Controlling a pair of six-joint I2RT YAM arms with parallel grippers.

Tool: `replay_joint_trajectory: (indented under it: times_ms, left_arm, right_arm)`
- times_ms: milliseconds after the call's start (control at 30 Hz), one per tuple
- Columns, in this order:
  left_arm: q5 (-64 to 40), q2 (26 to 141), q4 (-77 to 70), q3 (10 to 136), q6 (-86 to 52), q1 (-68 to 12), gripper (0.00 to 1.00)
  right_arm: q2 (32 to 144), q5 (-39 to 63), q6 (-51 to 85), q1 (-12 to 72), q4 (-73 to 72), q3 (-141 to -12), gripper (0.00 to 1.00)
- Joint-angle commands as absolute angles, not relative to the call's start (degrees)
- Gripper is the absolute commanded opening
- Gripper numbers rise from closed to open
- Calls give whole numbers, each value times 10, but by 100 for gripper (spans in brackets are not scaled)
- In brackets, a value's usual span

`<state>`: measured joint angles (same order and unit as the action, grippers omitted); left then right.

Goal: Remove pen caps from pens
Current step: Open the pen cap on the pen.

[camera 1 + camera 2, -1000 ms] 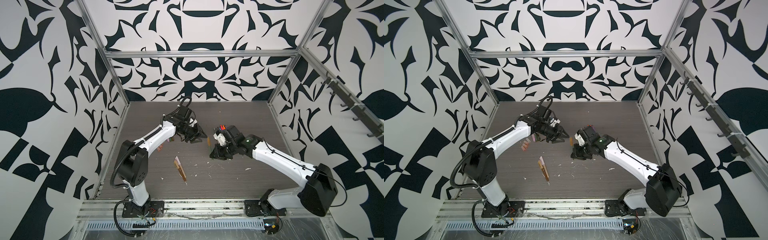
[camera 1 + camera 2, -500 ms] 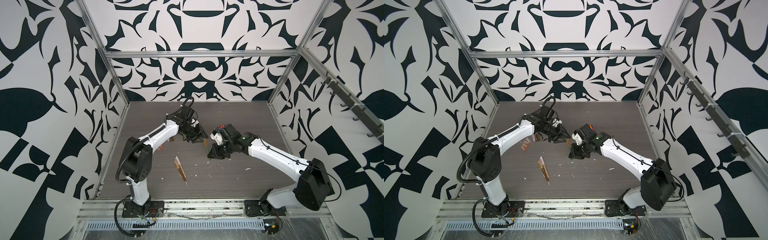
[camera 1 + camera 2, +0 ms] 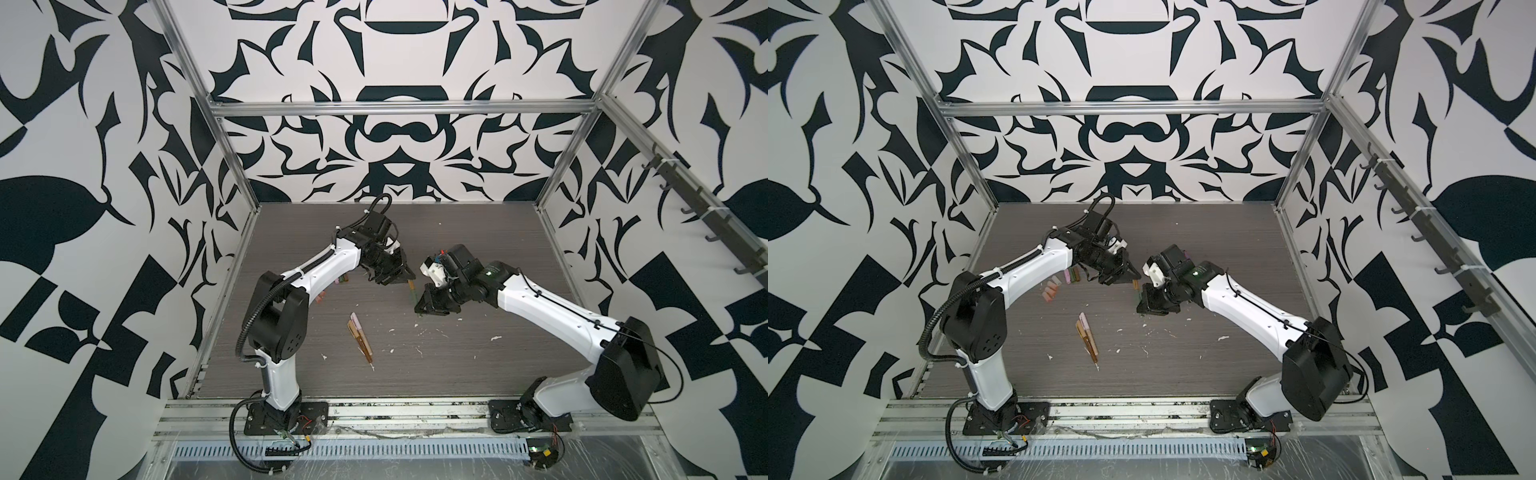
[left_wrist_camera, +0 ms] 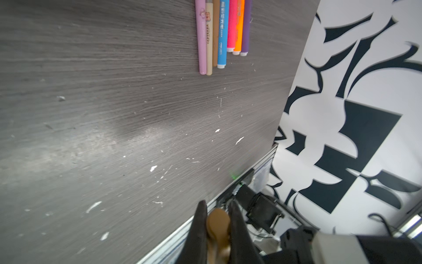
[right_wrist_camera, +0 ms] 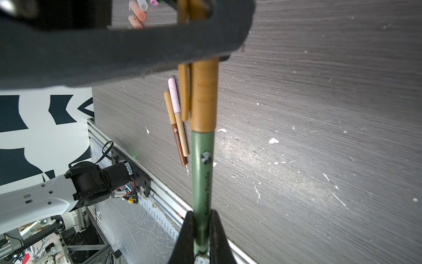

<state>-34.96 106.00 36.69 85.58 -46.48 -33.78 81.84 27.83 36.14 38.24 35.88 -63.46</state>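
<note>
Pens (image 3: 1087, 340), grey woodgrain table (image 3: 1183, 374), patterned walls (image 3: 1129, 137)

On my feed the green pen (image 5: 202, 173) wears a mustard-brown cap (image 5: 204, 98). The row of pens (image 4: 222, 34) runs lilac, tan, brown, blue, hot pink, orange, purple. The table (image 3: 457, 365) is grey woodgrain flecked white; the walls (image 3: 395, 137) carry bold black-and-white leaf shapes. The arms (image 3: 328, 266) are white with black joints.
</note>
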Motion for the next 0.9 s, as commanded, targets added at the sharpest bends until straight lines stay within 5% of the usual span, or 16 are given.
replay_joint_trajectory:
  times_ms: [0, 167, 367, 467, 567, 733, 867]
  left_arm:
    - [-364, 1063, 379, 874, -465, -342, 0]
    - [-363, 1064, 378, 883, -471, -342, 0]
    - [-371, 1065, 370, 891, -482, -342, 0]
    - [-374, 1065, 366, 891, -486, -342, 0]
    - [-371, 1064, 364, 890, -486, -342, 0]
    - [-362, 1091, 395, 940, -461, -313, 0]
    - [-333, 1185, 453, 1121, -429, -241, 0]
  right_arm:
    - [814, 263, 353, 380, 362, -660, 0]
    - [810, 263, 353, 380, 354, -660, 21]
    - [816, 268, 365, 380, 340, -655, 23]
    - [817, 265, 370, 380, 335, -654, 18]
    - [815, 260, 373, 380, 333, -654, 0]
    - [805, 254, 387, 383, 341, -636, 0]
    - [760, 271, 434, 399, 297, -552, 0]
